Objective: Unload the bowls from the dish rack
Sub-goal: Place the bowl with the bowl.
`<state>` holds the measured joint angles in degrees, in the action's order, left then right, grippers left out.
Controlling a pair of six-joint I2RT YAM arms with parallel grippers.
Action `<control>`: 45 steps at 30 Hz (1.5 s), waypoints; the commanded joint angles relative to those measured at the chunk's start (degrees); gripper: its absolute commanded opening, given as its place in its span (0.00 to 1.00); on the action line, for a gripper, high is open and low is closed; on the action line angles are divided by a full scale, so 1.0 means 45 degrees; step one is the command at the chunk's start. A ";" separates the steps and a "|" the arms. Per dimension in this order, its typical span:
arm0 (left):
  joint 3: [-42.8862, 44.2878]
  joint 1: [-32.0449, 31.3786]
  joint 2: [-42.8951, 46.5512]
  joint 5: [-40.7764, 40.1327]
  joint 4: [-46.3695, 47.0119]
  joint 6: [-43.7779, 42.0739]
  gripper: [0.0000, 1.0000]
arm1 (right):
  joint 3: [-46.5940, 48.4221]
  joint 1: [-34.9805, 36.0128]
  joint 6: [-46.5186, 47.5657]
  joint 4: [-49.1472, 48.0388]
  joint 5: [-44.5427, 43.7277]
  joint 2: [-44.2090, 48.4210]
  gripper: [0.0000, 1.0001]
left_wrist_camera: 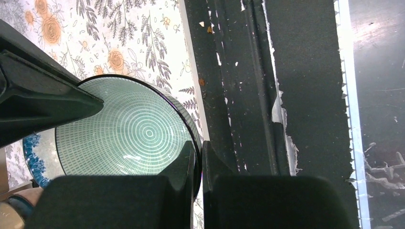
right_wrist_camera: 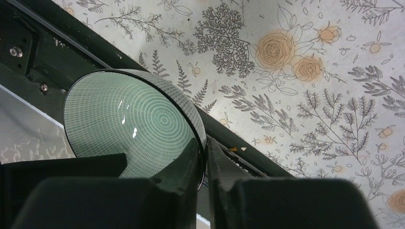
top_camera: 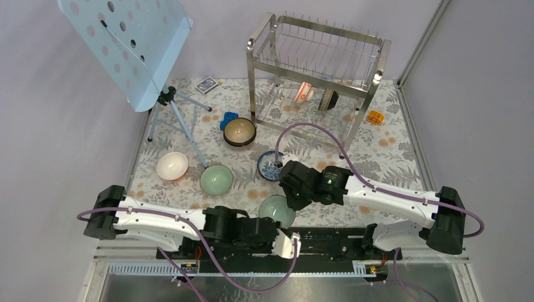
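Our left gripper [left_wrist_camera: 199,160] and right gripper [right_wrist_camera: 206,160] both pinch the green ringed bowl [left_wrist_camera: 129,133] by its rim, beside the black near-edge rail [left_wrist_camera: 239,95]; a blue-patterned bowl [left_wrist_camera: 32,155] sits close.

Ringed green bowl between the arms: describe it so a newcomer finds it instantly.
By the middle of the black rail at the near edge is a green bowl, its rim pinched by the left fingers and right fingers. Unlike the plain green bowl nearby, it has pale rings inside.
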<state>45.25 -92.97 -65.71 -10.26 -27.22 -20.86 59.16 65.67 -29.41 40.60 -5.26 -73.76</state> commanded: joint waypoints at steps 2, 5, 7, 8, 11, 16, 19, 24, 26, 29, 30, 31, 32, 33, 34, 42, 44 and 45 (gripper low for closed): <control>0.0557 -0.0114 0.0015 -0.1460 0.1130 0.0675 0.00 | -0.0173 0.0132 -0.0341 -0.0449 -0.0197 0.0298 0.03; 0.0573 -0.0122 0.0040 -0.1740 0.1356 0.1010 0.03 | -0.0298 0.0133 -0.0537 -0.0563 -0.0298 0.0489 0.00; 0.0541 -0.0122 0.0080 -0.2110 0.1571 0.1312 0.20 | -0.0328 0.0133 -0.0692 -0.0551 -0.0540 0.0736 0.00; 0.0572 -0.0122 0.0063 -0.2328 0.1610 0.1491 0.34 | -0.0357 0.0133 -0.0801 -0.0536 -0.0779 0.0903 0.00; 0.0723 -0.0122 0.0012 -0.3487 0.1599 0.2170 0.62 | -0.0512 0.0132 -0.1189 -0.0484 -0.1927 0.1529 0.00; 0.0843 -0.0133 0.0232 -0.5342 0.1626 0.3303 0.98 | -0.1204 0.0133 -0.1877 -0.0540 -0.3531 0.2690 0.00; 0.0972 -0.0124 0.0580 -0.6939 0.1598 0.4444 0.99 | -0.1509 0.0133 -0.2410 -0.0288 -0.4475 0.3346 0.00; 0.1257 -0.0055 0.0932 -1.0036 0.1058 0.7460 0.99 | -0.1977 0.0133 -0.3124 -0.0105 -0.5584 0.4540 0.00; 0.1324 0.0002 0.1195 -1.0094 0.0914 0.8598 0.99 | -0.2058 0.0133 -0.3351 0.0024 -0.5895 0.4806 0.00; 0.1017 0.0103 0.1925 -0.9817 0.1312 1.0472 0.99 | -0.2124 0.0133 -0.3634 0.0089 -0.6181 0.5031 0.00; 0.0820 0.0138 0.2169 -0.9820 0.1563 1.1257 0.99 | -0.2163 0.0133 -0.3785 0.0090 -0.6235 0.5073 0.00; 0.0629 0.0201 0.2441 -0.9825 0.1817 1.2082 0.99 | -0.2185 0.0129 -0.3905 0.0049 -0.6303 0.5095 0.00; 0.0478 0.0339 0.2675 -0.9670 0.2037 1.2923 0.99 | -0.2205 0.0133 -0.4057 0.0015 -0.6367 0.5091 0.00; 0.0433 0.0580 0.2797 -0.9287 0.2147 1.3726 0.99 | -0.2198 0.0133 -0.4210 -0.0019 -0.6429 0.5075 0.00; 0.0642 0.1036 0.2771 -0.8738 0.1868 1.4569 0.99 | -0.2185 0.0133 -0.4325 -0.0101 -0.6493 0.5032 0.00; 0.2932 0.4387 0.0641 -0.4657 -0.0505 1.9051 0.99 | -0.1756 0.0114 -0.5085 -0.0464 -0.6872 0.4193 0.00; 0.2989 0.4751 0.0205 -0.4174 -0.1080 1.9684 0.99 | -0.1539 0.0114 -0.5212 -0.0414 -0.6887 0.3912 0.00; 0.2934 0.4836 0.0074 -0.3997 -0.1246 1.9911 0.99 | -0.1451 0.0111 -0.5277 -0.0373 -0.6884 0.3778 0.00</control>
<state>56.71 -73.38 -62.72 -36.16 -27.68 59.16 48.90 65.95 -49.50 42.02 -32.56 -55.22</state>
